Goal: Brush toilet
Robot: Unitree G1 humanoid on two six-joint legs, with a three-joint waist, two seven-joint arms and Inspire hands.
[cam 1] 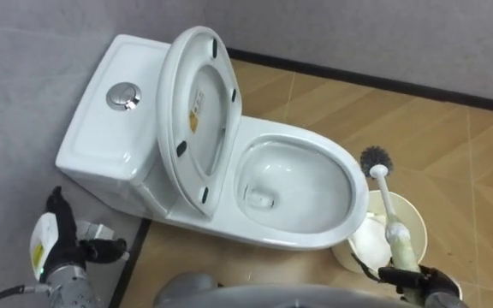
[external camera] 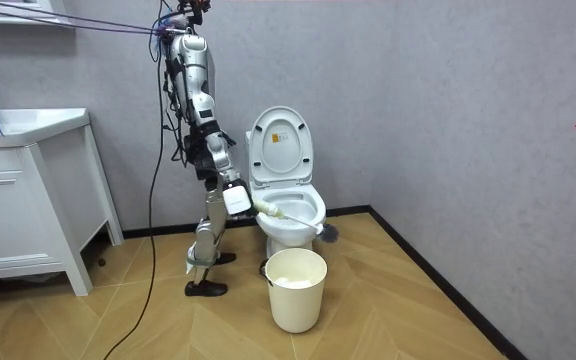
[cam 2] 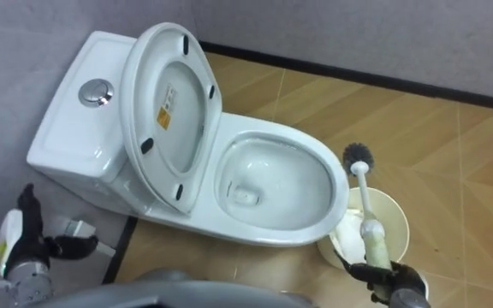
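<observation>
Presently the right hand (cam 1: pixel 422 281) is gripping the toilet brush (cam 1: pixel 392 214), bristles raised at three o'clock of the toilet bowl (cam 1: pixel 358 192), ready for entry; the left hand (cam 1: pixel 62 252) is idling, spread open.

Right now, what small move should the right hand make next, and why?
Probably swing the brush leftward and tip its head down into the toilet bowl. The right hand holds it, yet the bristles point up outside the rim, above the bin.
</observation>
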